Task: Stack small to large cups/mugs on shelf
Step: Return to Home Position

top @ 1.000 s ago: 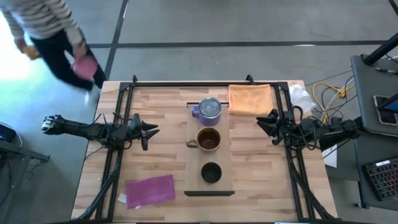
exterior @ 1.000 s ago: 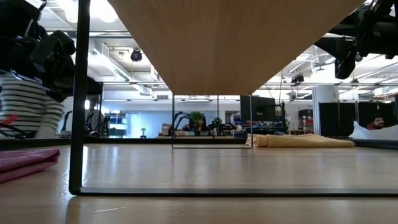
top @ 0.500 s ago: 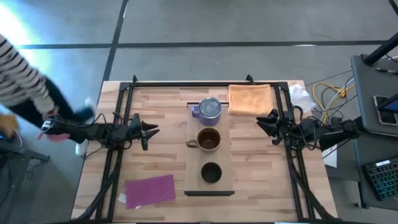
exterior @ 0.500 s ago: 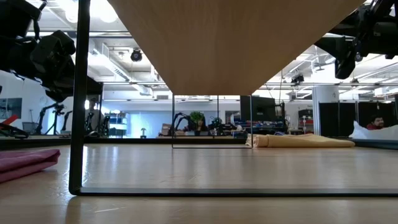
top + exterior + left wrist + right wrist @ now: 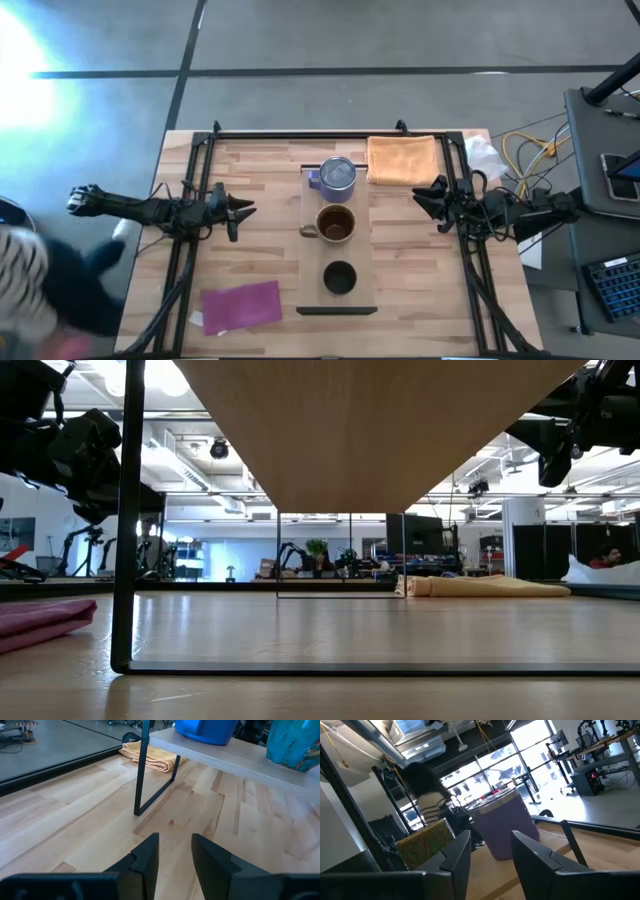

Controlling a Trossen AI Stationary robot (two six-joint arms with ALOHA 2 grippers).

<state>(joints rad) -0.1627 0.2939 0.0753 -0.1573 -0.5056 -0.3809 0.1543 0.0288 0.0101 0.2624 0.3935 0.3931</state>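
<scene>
As I look from above, the black cup (image 5: 340,277), brown mug (image 5: 336,225) and purple mug (image 5: 338,174) stand in a row on the shelf (image 5: 312,255), with my left pincer (image 5: 243,210) and right pincer (image 5: 422,197) well apart at either side. Both wrist views show my fingers spread, pinching nothing.

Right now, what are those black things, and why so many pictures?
They are two robot arms. Each ends in a two-finger gripper: the left gripper and the right gripper, both open and holding nothing. One camera looks down from above, one sits level with the table, and one rides on each wrist. Between the arms, a wooden shelf carries a black cup, a brown mug and a purple mug in a row. An orange cloth and a purple cloth lie on the table.
</scene>
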